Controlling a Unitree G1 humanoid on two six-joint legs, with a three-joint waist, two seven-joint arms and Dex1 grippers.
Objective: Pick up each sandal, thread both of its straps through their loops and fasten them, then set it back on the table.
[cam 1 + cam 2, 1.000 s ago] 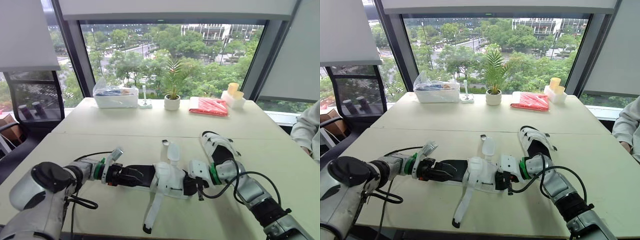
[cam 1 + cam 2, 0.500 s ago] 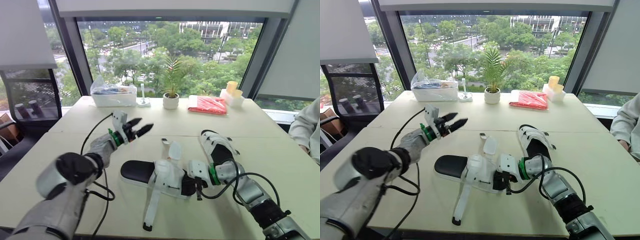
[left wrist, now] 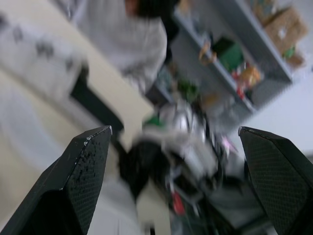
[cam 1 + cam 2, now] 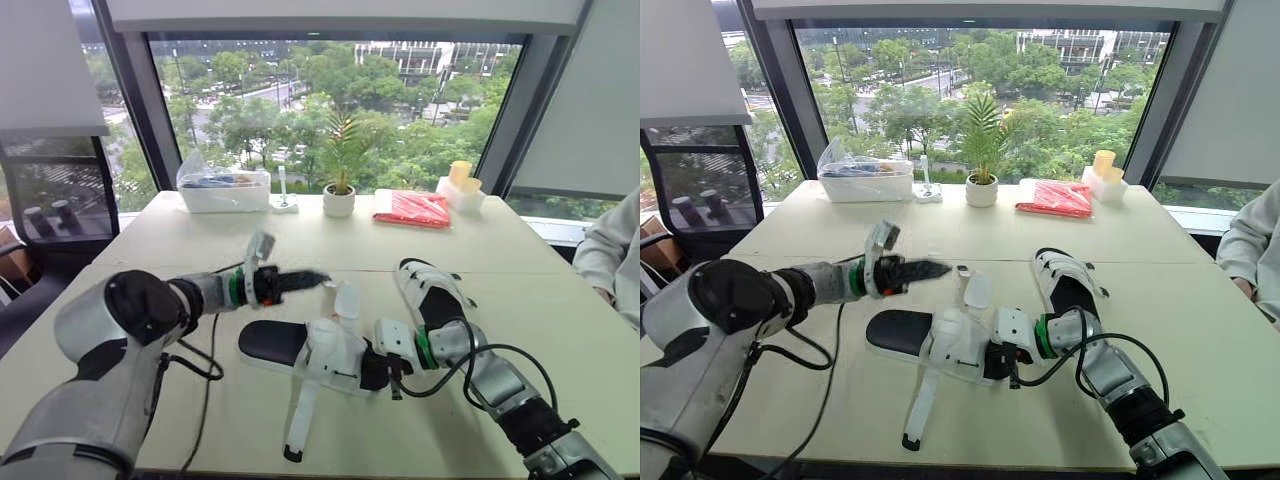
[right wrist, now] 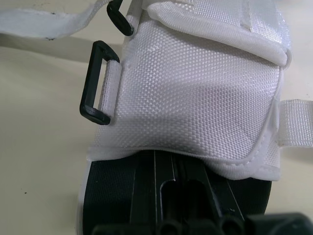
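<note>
Since 0.5 s ago the left gripper has come down from its raised position and now reaches level over the pale tabletop, just beyond the heel half of the nearer white fabric sandal with a black sole. Its tips sit close to the short white strap lying loose on the far side of that sandal, apart from it. In the left wrist view its 2 black fingers stand wide apart with nothing between them.

That sandal lies flat on the table where it was, heel toward the robot's left and toe toward the right gripper. The right gripper is clamped on the toe end, and the right wrist view shows it pushed in over the black sole, under the white woven upper. A black plastic loop stands empty at the upper's edge. 1 long white strap trails unfastened from the sandal toward the near table edge.

The 2nd white sandal lies just beyond the right arm, its straps fastened across it. A small potted plant stands by the window.
</note>
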